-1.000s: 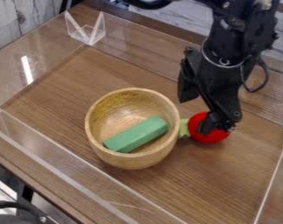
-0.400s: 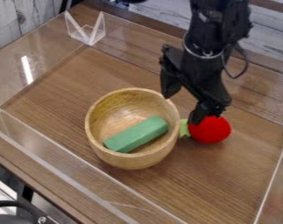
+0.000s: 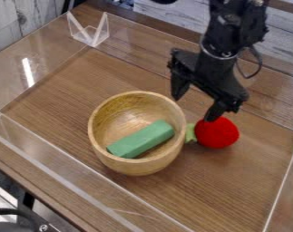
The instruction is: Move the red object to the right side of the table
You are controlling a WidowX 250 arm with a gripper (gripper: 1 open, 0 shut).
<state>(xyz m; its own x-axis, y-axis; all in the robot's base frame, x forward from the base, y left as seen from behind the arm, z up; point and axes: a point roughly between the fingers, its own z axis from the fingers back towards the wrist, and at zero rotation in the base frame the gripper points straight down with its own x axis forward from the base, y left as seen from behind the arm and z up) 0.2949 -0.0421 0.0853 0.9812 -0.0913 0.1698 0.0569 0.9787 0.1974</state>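
The red object (image 3: 217, 133) lies on the table (image 3: 100, 77) directly beneath the pincer (image 3: 209, 97), its short green stub (image 3: 190, 134) turned toward the wooden bowl (image 3: 138, 132), which sits just beside it on the side away from the near-right wall. One dark finger (image 3: 214, 111) reaches down to the top of the ball, though whether it touches cannot be told from this angle; the other finger hangs over the bowl's rim side, so the jaws stand wide and hold nothing. That spread looks chosen to straddle the ball from above, the pincer pointing steeply down so both fingers can drop past its sides. The green block (image 3: 141, 140) rests inside the bowl, below and off to the bowl side of the pincer, and plays no part in the task. The tight spot is the gap between ball and bowl: a finger coming down there has little room and could nudge the rim. On the opposite side the bare wood runs out to the clear acrylic wall (image 3: 288, 181), giving open room to carry the ball that way, provided it stops short of the wall. Far behind the pincer, a small clear stand (image 3: 88, 29) sits well apart.
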